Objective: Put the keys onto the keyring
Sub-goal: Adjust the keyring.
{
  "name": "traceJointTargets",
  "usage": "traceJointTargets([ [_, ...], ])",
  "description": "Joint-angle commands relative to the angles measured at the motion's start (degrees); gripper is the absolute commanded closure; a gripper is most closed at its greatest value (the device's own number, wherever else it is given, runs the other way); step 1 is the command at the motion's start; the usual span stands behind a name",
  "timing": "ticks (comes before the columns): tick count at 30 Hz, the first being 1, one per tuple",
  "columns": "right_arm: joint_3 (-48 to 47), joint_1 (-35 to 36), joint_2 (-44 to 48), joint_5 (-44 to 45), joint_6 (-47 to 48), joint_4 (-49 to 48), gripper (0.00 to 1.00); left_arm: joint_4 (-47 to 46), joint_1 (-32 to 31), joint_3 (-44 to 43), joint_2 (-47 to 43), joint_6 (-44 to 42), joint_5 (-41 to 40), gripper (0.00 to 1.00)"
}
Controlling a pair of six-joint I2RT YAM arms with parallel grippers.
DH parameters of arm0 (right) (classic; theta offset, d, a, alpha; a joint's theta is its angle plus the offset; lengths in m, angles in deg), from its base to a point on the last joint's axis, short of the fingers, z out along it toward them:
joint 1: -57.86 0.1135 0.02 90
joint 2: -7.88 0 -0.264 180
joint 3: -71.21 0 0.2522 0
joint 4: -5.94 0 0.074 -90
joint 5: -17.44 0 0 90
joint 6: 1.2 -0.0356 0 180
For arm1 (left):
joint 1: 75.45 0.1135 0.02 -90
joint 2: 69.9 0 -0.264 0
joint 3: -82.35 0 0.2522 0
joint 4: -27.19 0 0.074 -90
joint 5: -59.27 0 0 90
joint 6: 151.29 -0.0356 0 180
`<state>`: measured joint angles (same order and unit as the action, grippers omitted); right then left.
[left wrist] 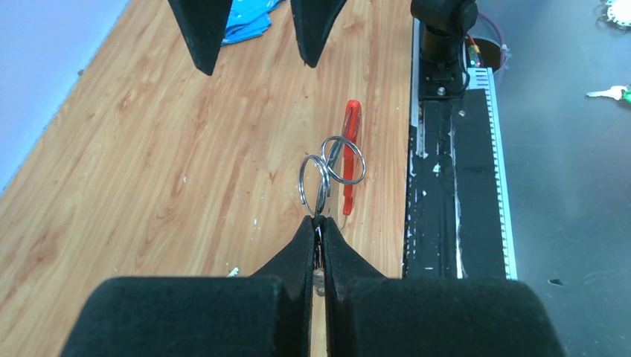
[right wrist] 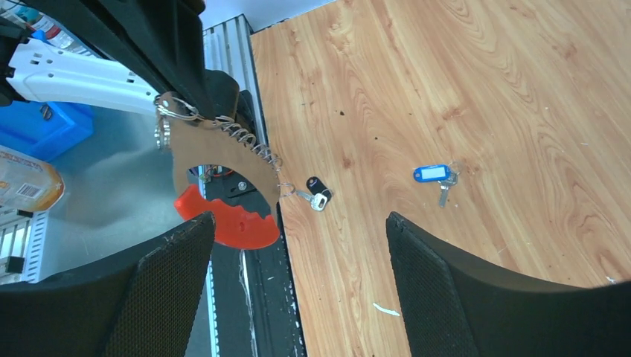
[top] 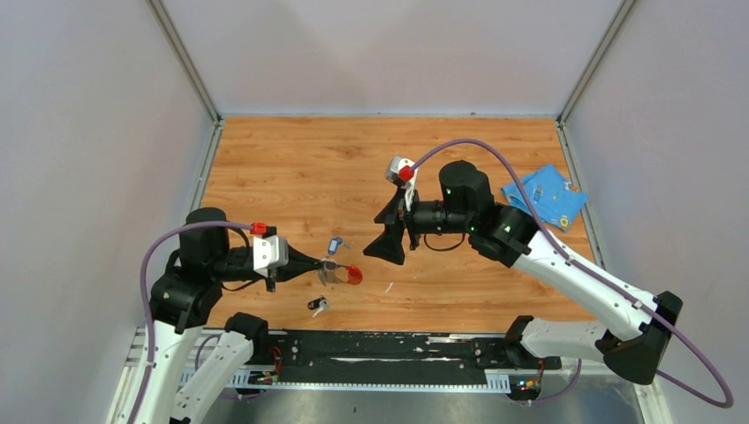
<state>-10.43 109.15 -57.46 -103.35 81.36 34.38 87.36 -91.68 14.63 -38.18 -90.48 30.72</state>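
My left gripper (top: 325, 268) is shut on the keyring (top: 346, 274) and holds it well above the table, its red end pointing right. In the left wrist view the closed fingertips (left wrist: 318, 221) pinch one of two small metal rings (left wrist: 313, 183), and the red strap (left wrist: 351, 145) stands edge-on behind them. The blue-headed key (top: 334, 245) lies just beyond the keyring. The black-headed key (top: 317, 306) lies near the front edge. My right gripper (top: 389, 245) is open and empty, right of the keyring. Its view shows the curved fob (right wrist: 227, 223), black key (right wrist: 318, 190) and blue key (right wrist: 432, 173).
A blue cloth (top: 545, 196) with small metal bits on it lies at the right edge of the wooden table (top: 353, 168). The black base rail (top: 397, 349) runs along the front edge. Grey walls close in the table on three sides.
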Motion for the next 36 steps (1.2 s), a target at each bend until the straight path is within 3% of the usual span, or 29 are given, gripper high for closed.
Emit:
traceJointTargets([
  [1,-1.47,-0.34,1.44,-4.41,2.36,1.14,0.15,-0.81,-0.12,0.38,0.22,-1.65,0.59,1.0],
  [6,-1.62,0.74,0.27,-7.83,2.17,1.49,0.15,-0.84,-0.12,0.23,1.23,-2.48,0.8,1.0],
  [14,-2.53,5.75,-1.32,-6.73,1.34,0.7,0.08,-0.73,-0.12,0.26,4.45,-4.07,-0.07,1.0],
  [19,-2.65,9.54,-2.66,1.4,2.45,1.62,0.08,-0.77,-0.07,-0.6,5.03,-4.59,0.49,1.0],
  [22,-1.62,11.55,-3.1,9.4,3.8,0.37,0.15,-0.82,-0.12,-1.18,4.99,-4.34,0.66,1.0],
  [27,0.91,12.58,-3.17,12.34,3.85,-4.72,0.29,-0.8,-0.1,-0.79,4.08,-4.17,1.58,1.0],
  [36,2.61,13.58,-5.19,10.86,4.49,-6.23,0.32,-0.81,-0.12,-1.18,3.03,-4.23,2.3,1.0],
])
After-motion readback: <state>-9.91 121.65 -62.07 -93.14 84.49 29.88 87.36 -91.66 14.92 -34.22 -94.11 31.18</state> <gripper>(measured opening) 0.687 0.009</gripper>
